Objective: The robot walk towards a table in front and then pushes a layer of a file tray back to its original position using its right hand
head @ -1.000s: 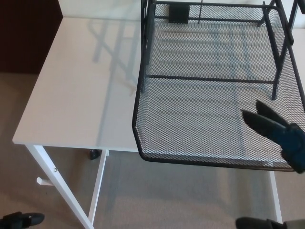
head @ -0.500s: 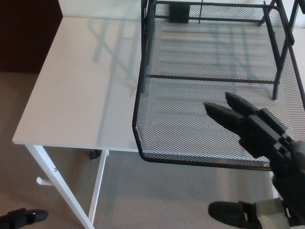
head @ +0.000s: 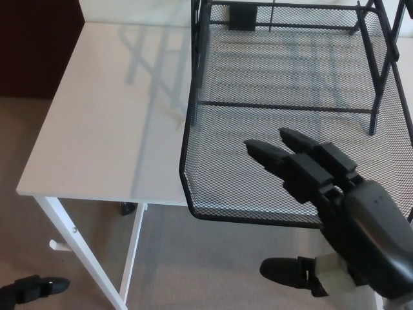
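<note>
Your right hand (head: pixel 335 213) hovers over the near right of the black wire-mesh tray layer (head: pixel 258 116), fingers apart, holding nothing. The layer overhangs the white table (head: pixel 110 123)'s near edge. It is probably light and stiff, sliding easily; push on its near rim (head: pixel 258 216), not the mesh.

Single head view, looking steeply down, close over white table (head: pixel 97 129) edge and floor (head: pixel 213 258) below

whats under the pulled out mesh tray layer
Through the black mesh tray layer the white table shows beneath its rear part; its front edge overhangs the carpet. The right hand covers the tray's front right corner, so nothing can be seen there.
</note>
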You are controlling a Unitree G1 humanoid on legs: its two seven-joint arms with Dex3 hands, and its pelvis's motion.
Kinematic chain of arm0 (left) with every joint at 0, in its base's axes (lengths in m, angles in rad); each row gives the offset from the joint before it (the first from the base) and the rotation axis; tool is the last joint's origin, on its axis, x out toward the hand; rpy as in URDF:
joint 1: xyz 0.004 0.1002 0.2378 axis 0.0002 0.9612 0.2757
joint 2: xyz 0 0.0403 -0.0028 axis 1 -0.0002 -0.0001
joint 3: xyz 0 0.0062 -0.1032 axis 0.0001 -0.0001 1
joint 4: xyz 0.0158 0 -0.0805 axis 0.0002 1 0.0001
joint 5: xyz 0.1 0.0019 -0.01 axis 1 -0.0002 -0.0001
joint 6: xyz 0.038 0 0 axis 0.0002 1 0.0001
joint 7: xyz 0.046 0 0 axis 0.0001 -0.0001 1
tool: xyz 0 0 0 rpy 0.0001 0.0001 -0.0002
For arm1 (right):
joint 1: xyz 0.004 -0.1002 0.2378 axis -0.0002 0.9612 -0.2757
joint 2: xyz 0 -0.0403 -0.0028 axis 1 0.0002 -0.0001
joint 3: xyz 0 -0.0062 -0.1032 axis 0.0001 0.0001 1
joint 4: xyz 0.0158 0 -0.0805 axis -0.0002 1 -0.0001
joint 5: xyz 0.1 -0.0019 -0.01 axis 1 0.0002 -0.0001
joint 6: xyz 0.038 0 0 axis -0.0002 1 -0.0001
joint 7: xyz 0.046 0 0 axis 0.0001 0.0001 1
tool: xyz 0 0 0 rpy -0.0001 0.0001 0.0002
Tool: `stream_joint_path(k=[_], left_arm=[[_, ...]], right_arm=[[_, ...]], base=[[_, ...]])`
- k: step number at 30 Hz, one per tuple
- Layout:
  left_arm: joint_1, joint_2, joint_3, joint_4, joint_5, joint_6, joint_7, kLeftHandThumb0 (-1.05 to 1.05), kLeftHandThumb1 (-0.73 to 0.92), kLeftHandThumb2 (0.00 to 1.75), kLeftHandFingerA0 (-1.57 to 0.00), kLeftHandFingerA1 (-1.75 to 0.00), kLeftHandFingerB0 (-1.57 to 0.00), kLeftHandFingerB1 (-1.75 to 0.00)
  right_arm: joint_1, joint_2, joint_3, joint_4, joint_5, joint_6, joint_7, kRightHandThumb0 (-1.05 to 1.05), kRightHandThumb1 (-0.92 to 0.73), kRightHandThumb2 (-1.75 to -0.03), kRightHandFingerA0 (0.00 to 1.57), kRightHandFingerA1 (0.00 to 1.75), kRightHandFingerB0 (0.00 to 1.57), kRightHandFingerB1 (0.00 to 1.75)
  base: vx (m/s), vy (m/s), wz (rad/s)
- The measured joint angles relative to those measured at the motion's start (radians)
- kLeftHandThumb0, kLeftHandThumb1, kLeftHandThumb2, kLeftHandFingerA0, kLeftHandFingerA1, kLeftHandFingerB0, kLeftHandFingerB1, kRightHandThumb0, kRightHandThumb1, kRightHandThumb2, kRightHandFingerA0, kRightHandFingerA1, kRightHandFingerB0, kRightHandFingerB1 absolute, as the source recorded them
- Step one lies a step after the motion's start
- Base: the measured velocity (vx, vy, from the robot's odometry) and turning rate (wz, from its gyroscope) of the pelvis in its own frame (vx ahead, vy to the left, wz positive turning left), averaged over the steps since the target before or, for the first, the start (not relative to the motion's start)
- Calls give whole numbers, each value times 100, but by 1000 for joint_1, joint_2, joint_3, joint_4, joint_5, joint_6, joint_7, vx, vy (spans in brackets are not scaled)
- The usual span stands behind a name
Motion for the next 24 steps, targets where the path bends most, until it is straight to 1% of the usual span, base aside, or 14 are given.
stream_joint_path(k=[2,3,4,5,6,8,9,11,14,15,16,17,21,24], left_arm=[[-1,4,-2,0,1,0,0,-45,39,65,-58,-47,-46,-43],[-2,5,-3,-1,1,0,0,-45,39,65,-56,-46,-45,-43],[-2,8,-5,-1,1,0,0,-45,39,65,-56,-46,-45,-43],[-3,10,-7,-2,2,0,0,-46,39,65,-56,-47,-45,-43],[-5,15,-10,-2,4,0,0,-46,39,65,-56,-47,-45,-43],[-7,20,-13,-3,5,0,0,-46,38,65,-56,-47,-46,-43],[-8,23,-15,-3,5,0,0,-46,38,65,-56,-47,-46,-43],[-10,27,-18,-4,6,0,-1,-46,39,65,-56,-47,-46,-43],[-13,32,-23,-7,13,0,-1,-48,39,66,-56,-47,-45,-43],[-15,34,-26,-8,17,0,-1,-49,39,66,-57,-47,-45,-43],[-16,36,-28,-9,20,0,-1,-48,38,66,-58,-47,-46,-43],[-18,38,-30,-9,23,0,0,-47,38,65,-58,-47,-46,-43],[-29,58,-35,-12,36,0,0,-47,38,65,-57,-47,-46,-43],[-34,70,-38,-14,44,0,0,-44,38,64,-57,-47,-45,-43]], right_arm=[[-10,-1,10,18,-33,7,-12,-54,-33,-76,0,20,8,34],[-15,-1,15,27,-48,11,-19,-53,-33,-77,0,23,4,34],[-20,-2,21,35,-64,16,-26,-53,-33,-77,0,23,4,34],[-26,-3,26,45,-80,21,-32,-55,-34,-76,2,20,5,33],[-38,-5,35,65,-107,28,-45,-57,-45,-54,0,27,10,28],[-53,-9,44,91,-140,38,-61,-57,-45,-55,0,25,11,28],[-62,-13,51,109,-160,45,-72,-58,-41,-56,0,24,12,29],[-80,-22,63,141,-197,57,-92,-59,-40,-57,0,23,12,29],[-103,-33,80,181,-247,77,-121,-61,-41,-57,0,23,12,29],[-113,-38,86,197,-268,86,-135,-60,-47,-55,0,25,11,28],[-120,-41,91,209,-285,93,-144,-59,-36,-78,1,18,7,35],[-126,-43,95,219,-297,98,-153,-62,-45,-56,0,23,13,29],[-162,-59,122,269,-371,136,-200,-62,-45,-55,1,24,13,29],[-182,-72,141,291,-418,165,-241,-59,-48,-54,1,27,15,29]], base=[[0,0,0],[0,0,0],[0,0,0],[0,0,0],[0,0,0],[0,0,0],[0,0,0],[0,0,0],[0,0,0],[0,0,0],[0,0,0],[0,0,0],[0,0,0],[0,0,0]])
